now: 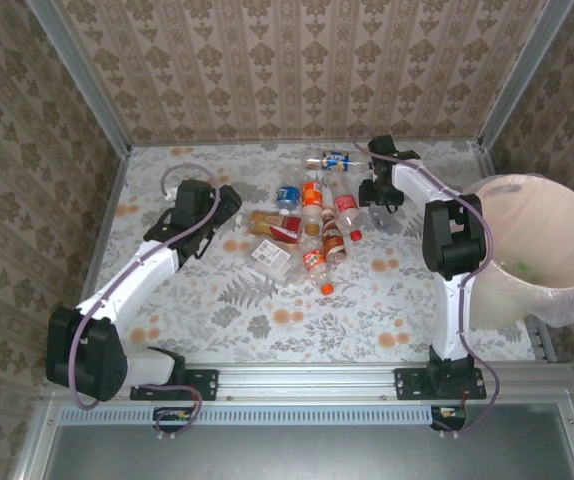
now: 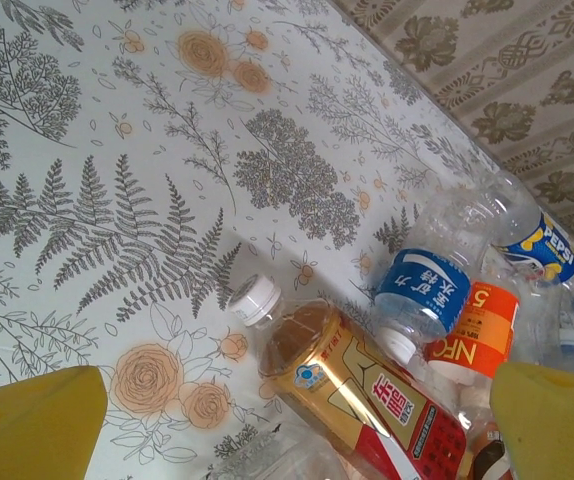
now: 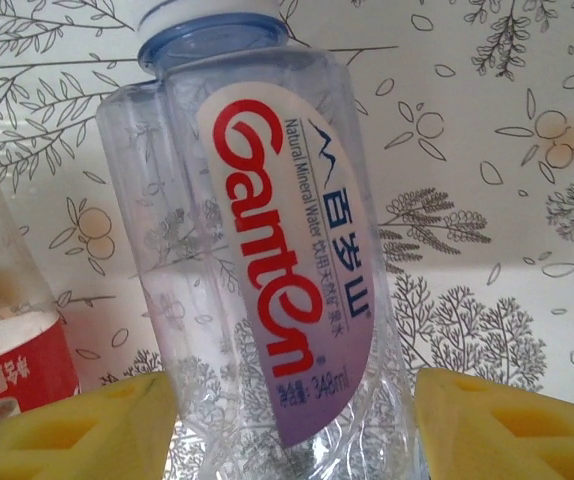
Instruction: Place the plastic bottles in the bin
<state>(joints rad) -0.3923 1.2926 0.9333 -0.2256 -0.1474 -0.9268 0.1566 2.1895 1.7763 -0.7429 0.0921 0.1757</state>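
Several plastic bottles point(image 1: 312, 225) lie in a heap at the table's middle back. My right gripper point(image 1: 377, 192) is at the heap's right end. In the right wrist view it point(image 3: 292, 430) is part open around a clear bottle with a red Ganten label point(image 3: 267, 250), one yellow pad on each side. My left gripper point(image 1: 231, 205) hovers open at the heap's left edge. Below its spread fingers point(image 2: 32, 425) lie a brown tea bottle with a white cap point(image 2: 357, 390), a blue-labelled bottle point(image 2: 422, 295) and an orange-labelled one point(image 2: 477, 335). The bin point(image 1: 512, 295), pink-lined, stands at the right edge.
A clear plastic box lies at the heap's near left. A red-labelled bottle point(image 3: 12, 370) lies just left of the Ganten one. Metal frame posts and wallpapered walls close in the back and sides. Bare flowered tablecloth point(image 1: 297, 310) stretches between the heap and the arm bases.
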